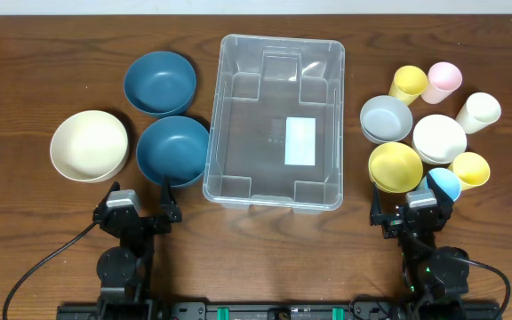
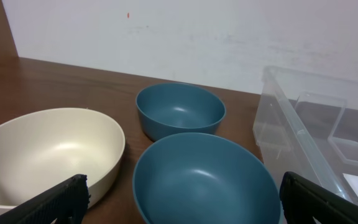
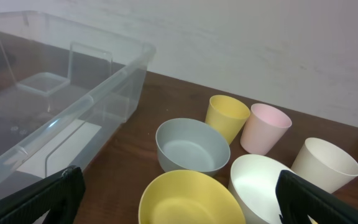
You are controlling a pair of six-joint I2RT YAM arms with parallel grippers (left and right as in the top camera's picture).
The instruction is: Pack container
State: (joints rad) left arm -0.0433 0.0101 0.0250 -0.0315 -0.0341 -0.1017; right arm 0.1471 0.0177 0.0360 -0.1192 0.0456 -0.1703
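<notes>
The container (image 1: 213,142), a large clear bin with a white label (image 1: 300,140) on its floor, stands empty mid-table. Its wall shows at the right of the left wrist view (image 2: 303,130) and at the left of the right wrist view (image 3: 73,106). My left gripper (image 1: 140,210) sits open near the front edge, just in front of a dark blue bowl (image 1: 172,149) that fills the space ahead of its fingers (image 2: 183,186). Open too, my right gripper (image 1: 412,212) faces a yellow bowl (image 1: 395,166) from just in front. Neither holds anything.
Left of the bin sit a second dark blue bowl (image 1: 159,83) and a cream bowl (image 1: 89,145). On the right cluster a grey bowl (image 1: 386,119), a white bowl (image 1: 439,139), yellow (image 1: 408,84), pink (image 1: 442,80) and cream (image 1: 479,112) cups, plus a light blue cup (image 1: 444,184).
</notes>
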